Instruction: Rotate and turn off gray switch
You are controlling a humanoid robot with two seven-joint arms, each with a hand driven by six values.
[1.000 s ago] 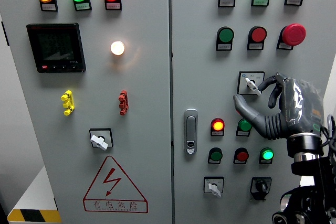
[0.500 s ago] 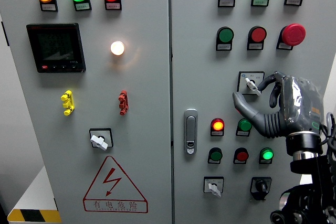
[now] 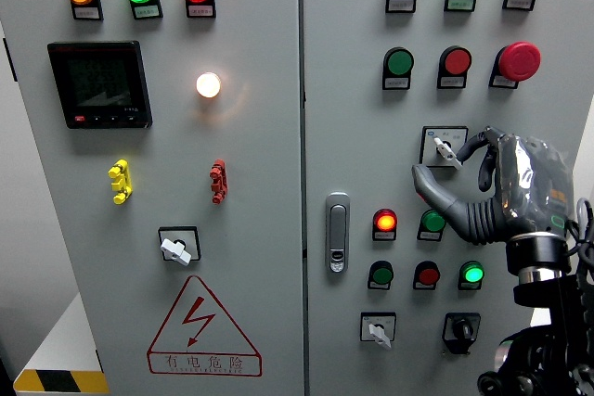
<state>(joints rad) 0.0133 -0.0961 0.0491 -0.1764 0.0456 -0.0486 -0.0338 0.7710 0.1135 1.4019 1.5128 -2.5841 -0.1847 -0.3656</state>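
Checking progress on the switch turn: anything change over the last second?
No. The right hand stayed where it was at the gray switch; its fingertips sit at the knob, but a firm grasp can't be confirmed. The knob's lever points up-left as before, so no visible rotation yet. Indicator lamps and the other selector switches look unchanged. Left hand not in view.

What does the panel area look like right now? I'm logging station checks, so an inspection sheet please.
Surface: grey cabinet door, upright, with a door handle.
Job's things: gray switch, knob slanted, fingertips at it.
Clutter: nothing seen.
Hands: right hand raised at the switch, fingers curled around its knob; whether they pinch it is unclear. Left hand not visible.
Cables: black wires beside the right wrist.
Surroundings: lit lamps, push buttons, red mushroom button, dark meter, warning triangle.
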